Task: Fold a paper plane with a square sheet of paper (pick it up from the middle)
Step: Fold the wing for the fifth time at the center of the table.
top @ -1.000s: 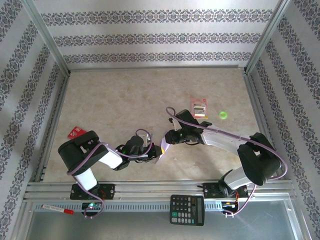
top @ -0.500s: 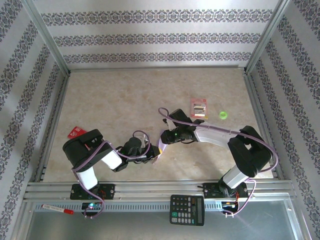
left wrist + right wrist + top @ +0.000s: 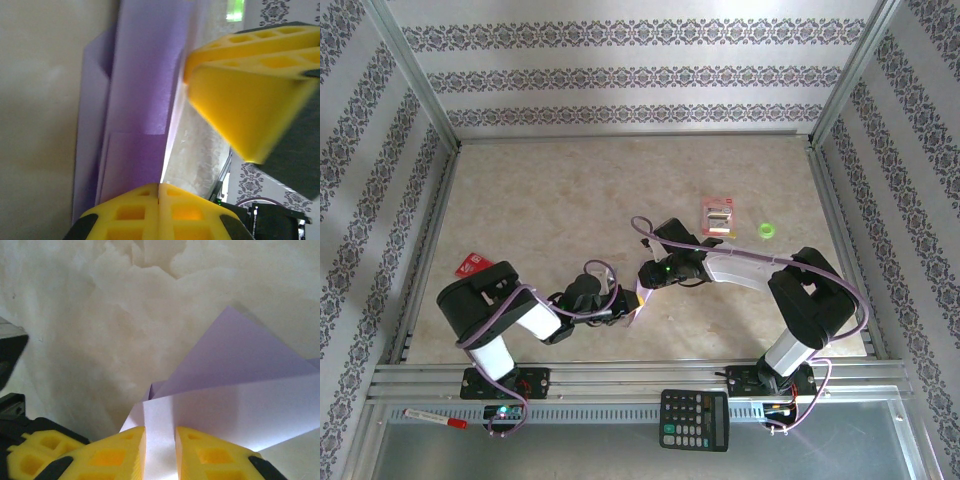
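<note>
The sheet of paper [image 3: 641, 301] is pale lavender and folded into long layers with creases. It hangs between the two grippers near the table's front middle. My left gripper [image 3: 624, 309] is shut on its lower edge, jaws pressed together [image 3: 159, 186] with the folded sheet [image 3: 140, 90] running up from them. My right gripper [image 3: 646, 284] meets it from the right. Its jaws [image 3: 160, 432] stand slightly apart, and a bright fold of the sheet [image 3: 235, 365] fills the gap. The right gripper's yellow fingers [image 3: 235, 90] touch the sheet's right edge in the left wrist view.
A red-and-white packet [image 3: 718, 215] and a small green ring [image 3: 767, 231] lie behind the right arm. A red card [image 3: 472, 264] lies at the left edge. A calculator [image 3: 694, 419] and a pen [image 3: 435, 418] rest on the front metal rail.
The right arm has drawn leftward and folded its elbow in, bringing its gripper closer to the left gripper. The paper shifted slightly left. The left arm barely moved.
</note>
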{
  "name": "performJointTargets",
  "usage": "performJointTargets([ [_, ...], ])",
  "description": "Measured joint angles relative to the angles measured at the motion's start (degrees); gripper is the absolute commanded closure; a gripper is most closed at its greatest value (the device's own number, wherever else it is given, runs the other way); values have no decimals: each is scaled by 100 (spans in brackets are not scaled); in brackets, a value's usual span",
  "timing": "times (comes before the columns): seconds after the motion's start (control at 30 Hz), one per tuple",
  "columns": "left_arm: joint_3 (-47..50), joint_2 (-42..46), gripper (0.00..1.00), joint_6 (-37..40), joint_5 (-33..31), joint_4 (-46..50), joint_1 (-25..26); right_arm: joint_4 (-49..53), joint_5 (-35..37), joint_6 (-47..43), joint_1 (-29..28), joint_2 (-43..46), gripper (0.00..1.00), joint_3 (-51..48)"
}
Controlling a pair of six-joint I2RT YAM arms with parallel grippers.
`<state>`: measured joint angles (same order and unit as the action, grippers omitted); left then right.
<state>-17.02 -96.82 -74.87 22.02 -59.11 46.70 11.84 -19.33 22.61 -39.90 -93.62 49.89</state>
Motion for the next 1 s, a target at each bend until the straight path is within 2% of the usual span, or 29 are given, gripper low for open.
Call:
performJointTargets([
  [0.3,-157,299,100,92,24,332,-44,-4,-107,-44,81,96,78,0],
  [1.0,-105,-94,100,-105,26,212,-70,-24,-411,-52,114,-151,79,0],
])
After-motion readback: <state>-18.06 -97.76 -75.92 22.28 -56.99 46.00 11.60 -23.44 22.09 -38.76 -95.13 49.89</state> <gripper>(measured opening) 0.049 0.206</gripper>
